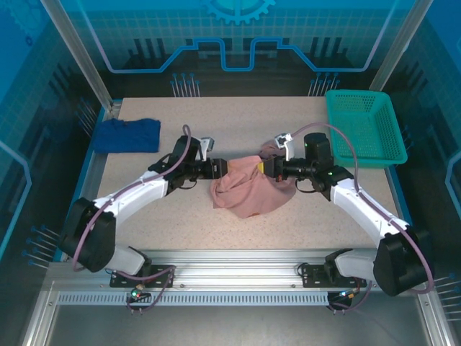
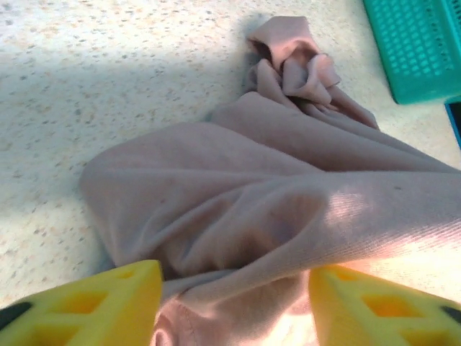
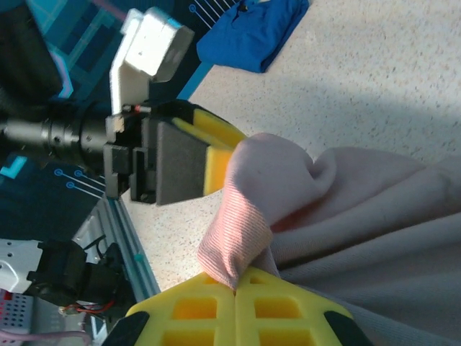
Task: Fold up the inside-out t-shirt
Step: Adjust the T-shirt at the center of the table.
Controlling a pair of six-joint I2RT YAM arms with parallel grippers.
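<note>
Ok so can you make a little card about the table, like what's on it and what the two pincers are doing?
T-shirt: pink, crumpled mid-table
Left pincer: open, a finger each side of a T-shirt fold
Right pincer: shut on a pinch of the T-shirt
Blue cloth: far left, apart from the T-shirt
Basket: green, far right, looks empty
Folded yet: no
</note>
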